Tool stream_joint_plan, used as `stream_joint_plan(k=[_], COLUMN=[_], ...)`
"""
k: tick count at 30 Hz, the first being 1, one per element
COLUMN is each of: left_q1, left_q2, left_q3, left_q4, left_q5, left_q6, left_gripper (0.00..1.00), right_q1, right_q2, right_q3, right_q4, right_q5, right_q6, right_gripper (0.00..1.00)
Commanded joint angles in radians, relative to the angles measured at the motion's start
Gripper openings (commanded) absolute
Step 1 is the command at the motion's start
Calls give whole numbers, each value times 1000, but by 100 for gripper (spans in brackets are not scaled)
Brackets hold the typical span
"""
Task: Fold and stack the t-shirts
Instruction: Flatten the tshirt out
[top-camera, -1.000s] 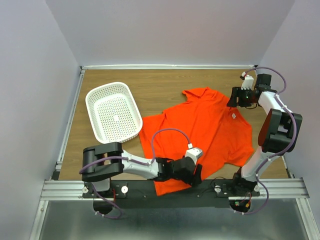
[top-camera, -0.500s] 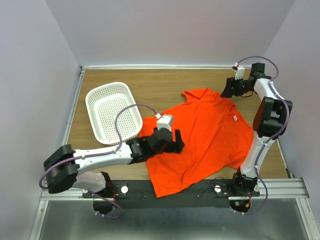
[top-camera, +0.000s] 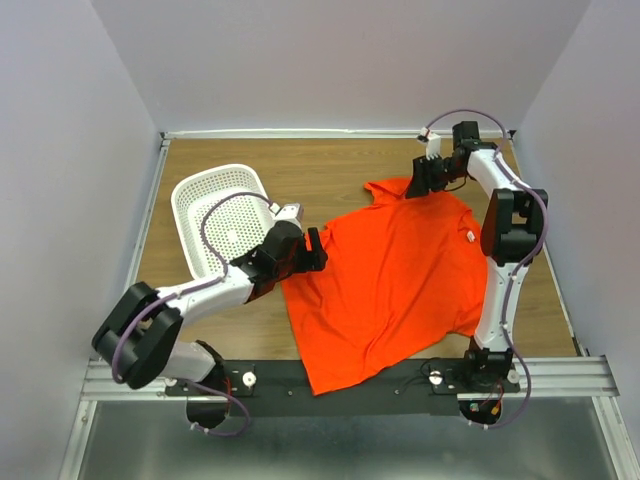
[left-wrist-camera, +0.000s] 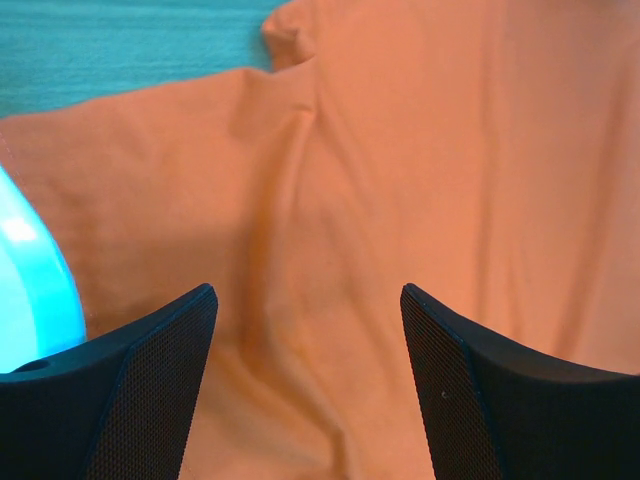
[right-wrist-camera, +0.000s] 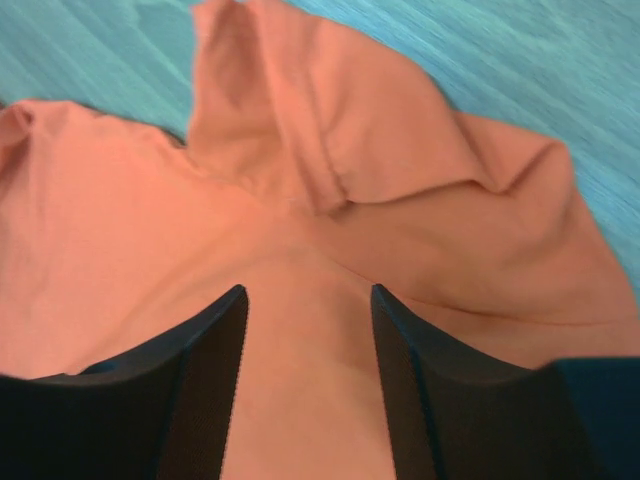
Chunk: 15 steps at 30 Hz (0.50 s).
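Observation:
The orange-red t-shirt (top-camera: 400, 275) lies spread and rumpled on the wooden table, its small white label (top-camera: 467, 236) near the right side. My left gripper (top-camera: 316, 250) hovers over the shirt's hem corner, beside the basket. In the left wrist view the left gripper (left-wrist-camera: 305, 295) is open, with wrinkled cloth (left-wrist-camera: 420, 150) under the gap. My right gripper (top-camera: 414, 182) is at the shirt's far edge, over a folded-over sleeve. In the right wrist view the right gripper (right-wrist-camera: 308, 295) is open above the cloth (right-wrist-camera: 330, 130), nothing pinched.
A white perforated basket (top-camera: 190, 215) stands left of the shirt, just behind my left gripper; its rim (left-wrist-camera: 30, 270) shows at the left of the left wrist view. Bare wood (top-camera: 310, 165) lies behind the shirt. Walls close the table's back and sides.
My left arm swung from the shirt's near hem up and left to the hem corner by the basket, its jaws wider. My right gripper moved left along the far edge onto the shirt.

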<state>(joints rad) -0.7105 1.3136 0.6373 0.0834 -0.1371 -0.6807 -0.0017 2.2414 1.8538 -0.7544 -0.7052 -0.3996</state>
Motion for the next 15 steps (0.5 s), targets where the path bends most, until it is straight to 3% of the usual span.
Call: stream_joint_plan(k=[1,5,10,15], left_q1=[55,80,118,173], left_q2=[84,140,285,398], left_q3=[2,31,122,195], left_q4=[64,76,-10,-27], left_q5=[83,79,34,40], left_q6=[32,35,33,59], left_gripper=[82,82,82,82], right_q1=[-12,-12,-14,-24], right_q2=[67,101,168,263], right_q3=[24,41,143,274], right_q4=[-29,-26,-25,-25], right_q5=[79,119,262,300], right_q6=[27,74,171,260], right_gripper=[58,52,51,52])
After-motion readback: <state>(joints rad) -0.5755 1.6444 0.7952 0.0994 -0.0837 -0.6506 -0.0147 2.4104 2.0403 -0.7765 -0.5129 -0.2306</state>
